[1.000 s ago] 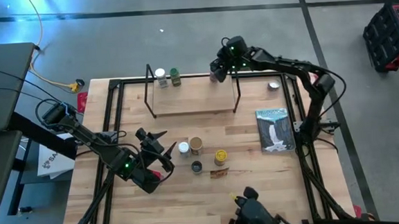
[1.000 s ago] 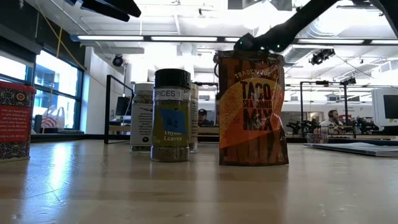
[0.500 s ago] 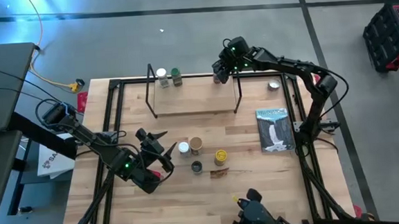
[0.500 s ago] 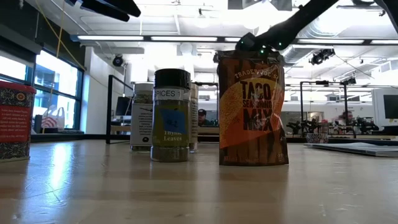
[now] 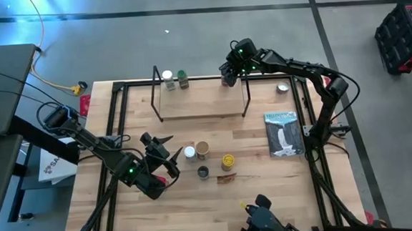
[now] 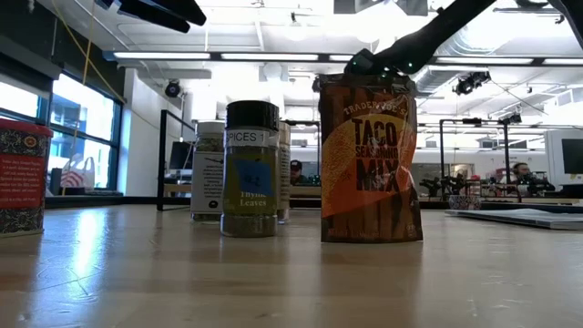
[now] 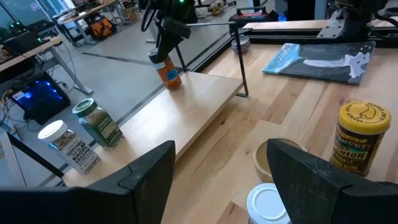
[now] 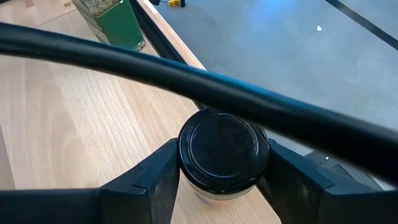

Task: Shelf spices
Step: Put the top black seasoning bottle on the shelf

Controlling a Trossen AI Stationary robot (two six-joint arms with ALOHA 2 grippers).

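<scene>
On my far left the left gripper hung high over the near-left part of the table, fingers spread wide with nothing between them. The red box showed clearly only at table height; I could not place it against that claw. Just to its right stood the white-capped jar, then the tan jar, the small dark jar nearer the front edge, the yellow jar and the brown packet, all on the tabletop and off the shelf.

Well beyond that claw, at the shelf's left end, the white jar and the green jar stood side by side on the board.

At the shelf's right end the right gripper was closed on a black-lidded jar, a finger against each side of it, the jar upright on the board's back corner. A black wire of the rack crossed just above its lid.

To that claw's right sat the silver tin; nearer the front from there lay the book.
</scene>
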